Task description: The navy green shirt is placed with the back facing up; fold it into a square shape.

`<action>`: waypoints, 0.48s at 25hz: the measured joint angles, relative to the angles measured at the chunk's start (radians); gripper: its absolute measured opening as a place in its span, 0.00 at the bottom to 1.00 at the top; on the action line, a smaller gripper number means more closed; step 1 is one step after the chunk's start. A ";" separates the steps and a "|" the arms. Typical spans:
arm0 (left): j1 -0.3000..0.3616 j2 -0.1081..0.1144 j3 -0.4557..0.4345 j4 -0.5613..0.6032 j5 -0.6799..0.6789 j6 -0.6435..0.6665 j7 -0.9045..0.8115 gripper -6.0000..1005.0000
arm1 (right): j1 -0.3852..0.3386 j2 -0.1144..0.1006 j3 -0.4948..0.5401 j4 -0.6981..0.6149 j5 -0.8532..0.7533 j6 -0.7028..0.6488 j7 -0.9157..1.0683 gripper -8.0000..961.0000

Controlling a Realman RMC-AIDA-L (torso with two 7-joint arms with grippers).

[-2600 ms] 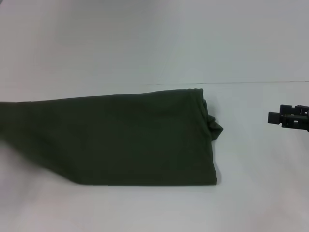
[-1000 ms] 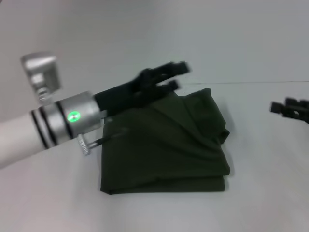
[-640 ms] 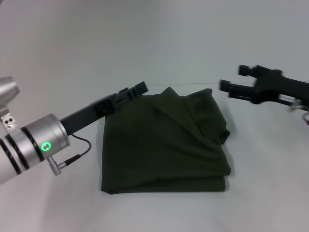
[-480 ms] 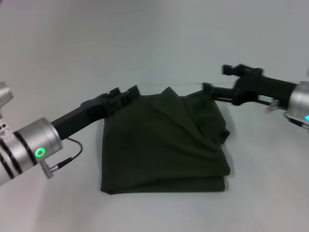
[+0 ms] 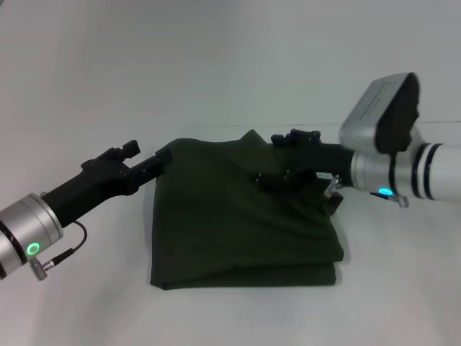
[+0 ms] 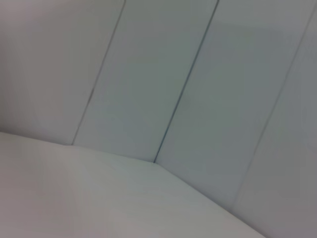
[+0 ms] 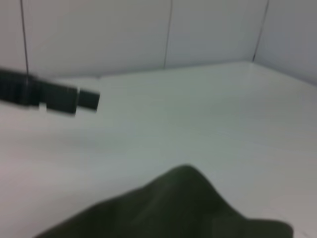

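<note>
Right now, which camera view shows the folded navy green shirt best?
The head view: the whole navy green shirt lies folded on the table, between the left gripper and right gripper. The right wrist view catches only one raised edge; the left wrist view shows none.

A hump of the shirt rises from the table. Beyond it, well apart, the left gripper reaches in above the table.

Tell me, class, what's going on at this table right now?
A two-armed robot is folding a navy green shirt on a white table. The shirt already lies in a rough square with a bunched far edge. The left gripper is at its far left corner, and the right gripper reaches over its far right part.
</note>
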 joint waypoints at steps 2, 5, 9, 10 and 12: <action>0.002 0.000 -0.006 -0.003 0.000 0.000 0.003 0.85 | 0.012 0.003 -0.036 0.017 0.000 0.041 -0.008 0.93; 0.005 0.000 -0.010 -0.005 0.000 0.000 0.004 0.85 | 0.023 0.009 -0.078 0.034 0.010 0.110 -0.017 0.93; 0.008 -0.001 -0.015 -0.007 0.000 0.000 0.004 0.84 | 0.029 0.008 -0.134 0.058 0.078 0.163 -0.044 0.93; 0.008 -0.001 -0.015 -0.008 0.000 0.000 0.005 0.84 | 0.030 0.008 -0.147 0.061 0.090 0.171 -0.050 0.93; 0.008 -0.002 -0.015 -0.009 -0.003 0.000 0.005 0.84 | 0.032 0.008 -0.179 0.064 0.102 0.193 -0.058 0.93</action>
